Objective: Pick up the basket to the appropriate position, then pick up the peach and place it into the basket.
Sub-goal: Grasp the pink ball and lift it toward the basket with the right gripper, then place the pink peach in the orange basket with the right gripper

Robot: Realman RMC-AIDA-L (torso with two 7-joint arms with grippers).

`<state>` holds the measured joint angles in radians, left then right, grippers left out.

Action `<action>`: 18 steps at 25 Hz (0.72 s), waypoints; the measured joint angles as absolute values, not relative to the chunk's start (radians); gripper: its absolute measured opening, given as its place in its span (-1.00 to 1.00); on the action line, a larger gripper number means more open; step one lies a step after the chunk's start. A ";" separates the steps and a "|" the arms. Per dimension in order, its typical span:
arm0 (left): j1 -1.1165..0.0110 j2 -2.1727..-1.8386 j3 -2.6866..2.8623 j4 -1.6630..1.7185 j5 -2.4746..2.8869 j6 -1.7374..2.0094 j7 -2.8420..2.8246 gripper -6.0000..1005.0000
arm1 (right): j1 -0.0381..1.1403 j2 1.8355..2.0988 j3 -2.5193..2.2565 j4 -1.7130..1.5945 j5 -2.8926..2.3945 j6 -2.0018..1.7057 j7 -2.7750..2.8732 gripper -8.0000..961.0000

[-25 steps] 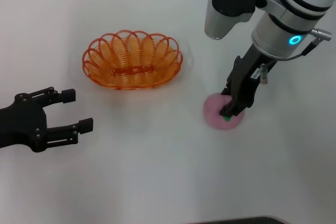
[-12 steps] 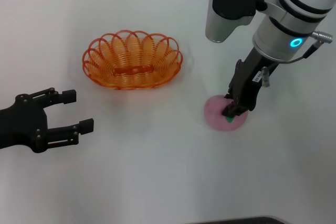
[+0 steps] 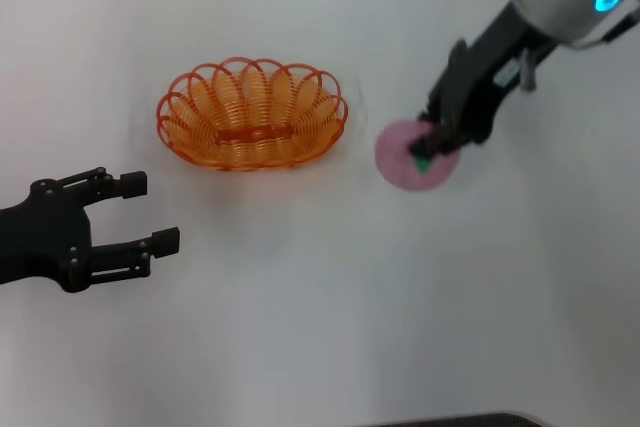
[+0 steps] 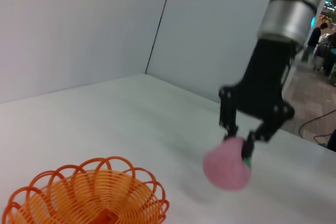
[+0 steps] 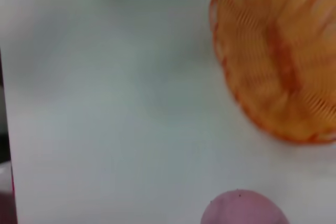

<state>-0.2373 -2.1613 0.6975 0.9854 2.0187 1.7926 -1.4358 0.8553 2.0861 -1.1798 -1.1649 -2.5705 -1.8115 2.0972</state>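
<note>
The orange wire basket (image 3: pixel 252 113) stands empty on the white table; it also shows in the left wrist view (image 4: pixel 86 200) and the right wrist view (image 5: pixel 278 56). My right gripper (image 3: pixel 432 143) is shut on the pink peach (image 3: pixel 402 157) and holds it in the air, to the right of the basket. The left wrist view shows the peach (image 4: pixel 227 163) hanging from the right gripper (image 4: pixel 240 145) above the table. The peach's top shows in the right wrist view (image 5: pixel 244 208). My left gripper (image 3: pixel 148 212) is open and empty, low at the left, in front of the basket.
The white table (image 3: pixel 300 307) carries nothing else. A grey wall (image 4: pixel 79 24) stands behind the table in the left wrist view.
My right gripper has lifted the peach off the table and carried it up and slightly toward the basket. The left arm and the basket have not moved.
</note>
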 joint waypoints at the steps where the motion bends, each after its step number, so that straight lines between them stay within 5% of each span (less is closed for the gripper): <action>1: -0.237 -2.161 0.698 0.986 2.019 1.794 -1.436 0.69 | 0.856 2.086 -1.161 -1.192 -2.555 -1.819 2.097 -0.44; 18: -0.255 -2.160 0.698 0.986 2.019 1.823 -1.450 0.69 | 0.893 2.096 -1.312 -1.071 -2.271 -1.356 2.062 -0.44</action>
<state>-0.2550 -2.1603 0.6979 0.9857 2.0187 1.8226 -1.4501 0.8927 2.0958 -1.3118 -1.0714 -2.2714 -1.3563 2.0623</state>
